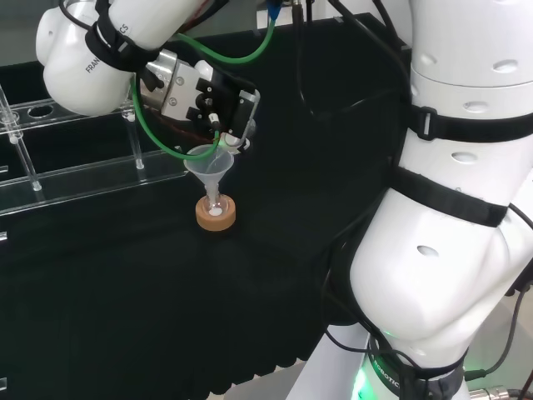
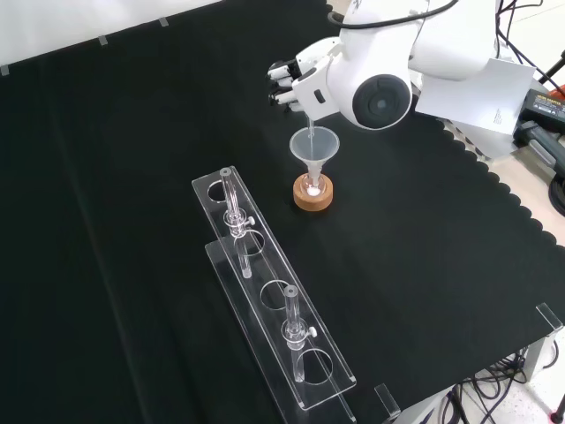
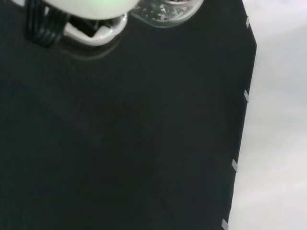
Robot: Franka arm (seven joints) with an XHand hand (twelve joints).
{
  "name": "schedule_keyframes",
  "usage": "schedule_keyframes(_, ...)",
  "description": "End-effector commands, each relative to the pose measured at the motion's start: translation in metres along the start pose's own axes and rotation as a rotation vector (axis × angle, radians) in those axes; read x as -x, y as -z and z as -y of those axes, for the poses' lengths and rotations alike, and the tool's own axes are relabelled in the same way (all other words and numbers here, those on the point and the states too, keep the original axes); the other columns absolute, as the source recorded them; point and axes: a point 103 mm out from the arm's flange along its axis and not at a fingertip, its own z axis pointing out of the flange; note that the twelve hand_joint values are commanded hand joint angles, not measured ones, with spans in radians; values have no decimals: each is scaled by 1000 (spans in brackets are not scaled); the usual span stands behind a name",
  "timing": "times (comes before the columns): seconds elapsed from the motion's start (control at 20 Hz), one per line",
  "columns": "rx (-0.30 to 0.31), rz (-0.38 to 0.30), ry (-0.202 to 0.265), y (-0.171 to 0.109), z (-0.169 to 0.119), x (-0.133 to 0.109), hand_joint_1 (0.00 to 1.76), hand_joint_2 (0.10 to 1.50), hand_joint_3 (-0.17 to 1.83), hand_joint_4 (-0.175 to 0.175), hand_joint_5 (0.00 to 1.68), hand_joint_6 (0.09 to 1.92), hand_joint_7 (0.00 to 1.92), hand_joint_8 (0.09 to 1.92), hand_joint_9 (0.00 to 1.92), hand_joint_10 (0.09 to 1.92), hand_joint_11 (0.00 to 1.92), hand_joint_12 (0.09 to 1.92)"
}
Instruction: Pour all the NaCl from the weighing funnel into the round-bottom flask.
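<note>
Probably a laboratory: a clear tube rack, funnel and flask (on cork) on black cloth.

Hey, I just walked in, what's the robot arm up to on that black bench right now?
The black and white hand is holding a slim clear weighing funnel tipped down into a clear cone-shaped funnel. That cone sits in a small round-bottom flask resting on a cork ring stand. White powder already shows at the bottom of the flask. A clear plastic rack stands nearby on the black cloth.
</note>
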Motion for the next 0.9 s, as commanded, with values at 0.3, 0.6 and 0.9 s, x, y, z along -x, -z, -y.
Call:
schedule_keyframes(0.3,3,58,-7,6,0,0,1122,630,742,175,1227,792,671,640,1014,271,803,1060)
schedule_keyframes(0.6,10,90,-12,8,0,1,1122,630,743,175,1227,794,669,640,1013,270,803,1059)
schedule_keyframes(0.9,13,123,-19,9,1,1,1121,630,743,175,1226,795,668,640,1012,270,803,1058)
